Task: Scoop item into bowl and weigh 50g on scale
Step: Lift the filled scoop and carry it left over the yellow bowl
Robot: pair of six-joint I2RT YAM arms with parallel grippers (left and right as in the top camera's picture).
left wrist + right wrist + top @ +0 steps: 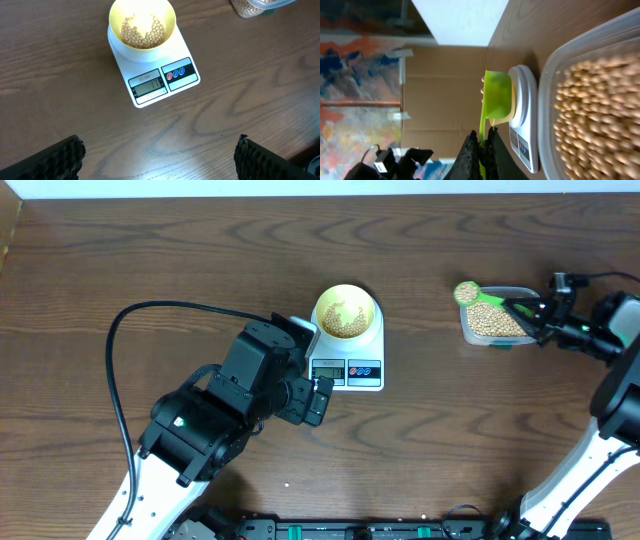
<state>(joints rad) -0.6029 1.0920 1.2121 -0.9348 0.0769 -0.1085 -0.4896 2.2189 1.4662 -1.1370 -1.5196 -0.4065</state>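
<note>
The pale yellow bowl (347, 313) sits on the white scale (350, 370) at the table's middle, with tan beans (145, 32) in it. The scale (160, 82) shows its display and red and blue buttons in the left wrist view. My right gripper (530, 310) is shut on the handle of a green spoon (468, 293) whose scoop, full of beans, is held over the left end of the clear tub (495, 340) of beans. The spoon (497, 97) shows side-on in the right wrist view. My left gripper (318, 400) is open and empty just in front of the scale.
The clear tub (590, 100) holds many beans at the right. A black cable (130, 330) loops over the table at the left. A cardboard panel (445, 90) stands beyond the table's left side.
</note>
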